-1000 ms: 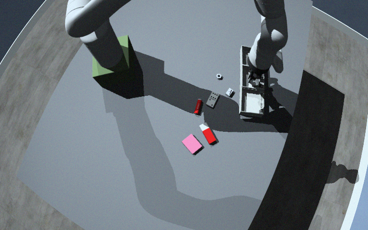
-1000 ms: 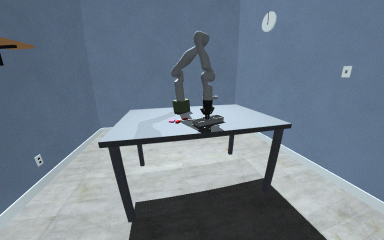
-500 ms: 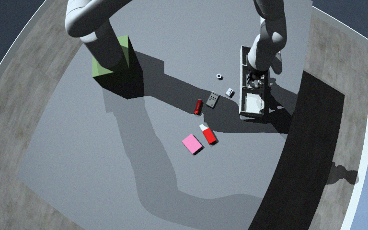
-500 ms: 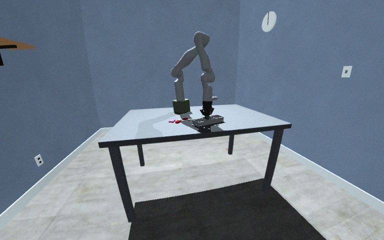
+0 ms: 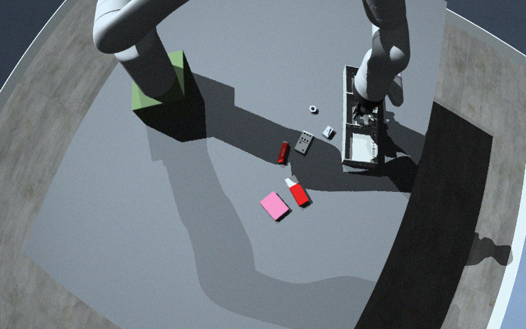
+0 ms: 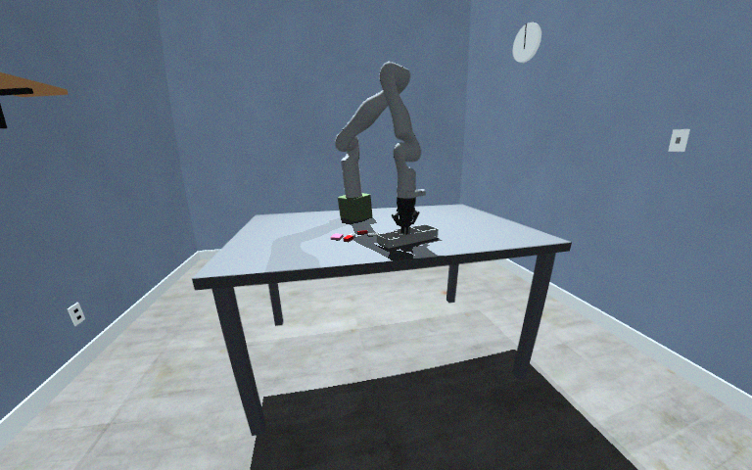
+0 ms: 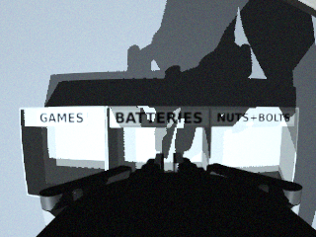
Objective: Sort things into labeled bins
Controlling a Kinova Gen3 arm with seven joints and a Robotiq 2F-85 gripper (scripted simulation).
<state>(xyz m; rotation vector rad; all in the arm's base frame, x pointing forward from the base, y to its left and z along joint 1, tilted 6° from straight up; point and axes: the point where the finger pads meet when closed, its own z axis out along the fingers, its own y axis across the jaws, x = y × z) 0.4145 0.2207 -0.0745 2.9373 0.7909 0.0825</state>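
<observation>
Right of top view: gripper over bin, fingers together, empty; red battery long axis near-vertical in frame.

Three printed labels are seen along the front wall of a white three-part bin in the wrist view. "GAMES" is printed over the left compartment, "BATTERIES" in bolder letters over the middle one, and what appears to be "NUTS+BOLTS", dimmed by shadow, over the right. No other text can be read.
</observation>
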